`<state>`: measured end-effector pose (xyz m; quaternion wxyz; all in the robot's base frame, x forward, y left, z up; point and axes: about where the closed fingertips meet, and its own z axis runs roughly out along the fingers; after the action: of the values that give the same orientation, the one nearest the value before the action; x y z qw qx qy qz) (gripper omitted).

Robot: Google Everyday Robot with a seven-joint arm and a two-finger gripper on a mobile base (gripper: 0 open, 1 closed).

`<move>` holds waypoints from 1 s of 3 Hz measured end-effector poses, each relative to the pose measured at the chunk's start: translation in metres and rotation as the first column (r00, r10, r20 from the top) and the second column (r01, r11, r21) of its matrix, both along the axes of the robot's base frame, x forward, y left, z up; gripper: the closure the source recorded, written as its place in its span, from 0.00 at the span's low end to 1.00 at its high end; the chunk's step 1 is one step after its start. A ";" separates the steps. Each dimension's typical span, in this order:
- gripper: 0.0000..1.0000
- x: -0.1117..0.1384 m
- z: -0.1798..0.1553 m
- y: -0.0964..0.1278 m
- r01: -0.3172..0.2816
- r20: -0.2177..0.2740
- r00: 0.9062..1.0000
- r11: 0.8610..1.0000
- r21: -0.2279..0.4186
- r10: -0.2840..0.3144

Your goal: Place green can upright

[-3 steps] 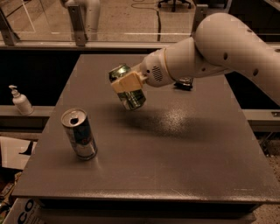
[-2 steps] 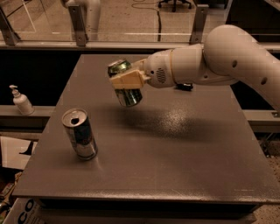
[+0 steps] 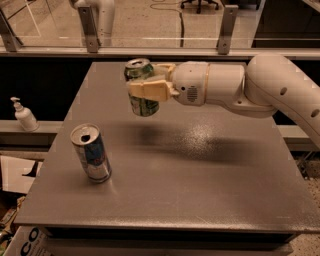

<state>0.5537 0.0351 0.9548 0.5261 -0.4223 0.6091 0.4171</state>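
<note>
Hovering above table (image 3: 200, 175), fingers (image 3: 147, 91) clasping near-upright green can (image 3: 144, 106), label writing unreadable

Grey table (image 3: 200, 200) before a steel-posted glass railing (image 3: 90, 30) — pale floor (image 3: 150, 22) beyond, chair base (image 3: 200, 4) far back.

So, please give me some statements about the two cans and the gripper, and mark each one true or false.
1. The gripper is above the far half of the table, its jaws shut on the green can. True.
2. The green can rests on the table. False: it is held in the air, with its shadow on the table below.
3. The blue can lies on its side. False: it stands upright near the table's front left corner.
4. A pump bottle stands to the left, off the table. True.
</note>
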 end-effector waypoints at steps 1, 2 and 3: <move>1.00 -0.007 0.006 -0.007 -0.018 0.071 0.997 0.999 0.049 0.014; 1.00 -0.008 0.007 -0.006 -0.022 0.086 0.996 0.999 0.050 0.017; 1.00 -0.010 0.006 -0.005 -0.030 0.097 0.995 0.998 0.052 0.025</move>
<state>0.5436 0.0296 0.9611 0.5601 -0.4360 0.5658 0.4195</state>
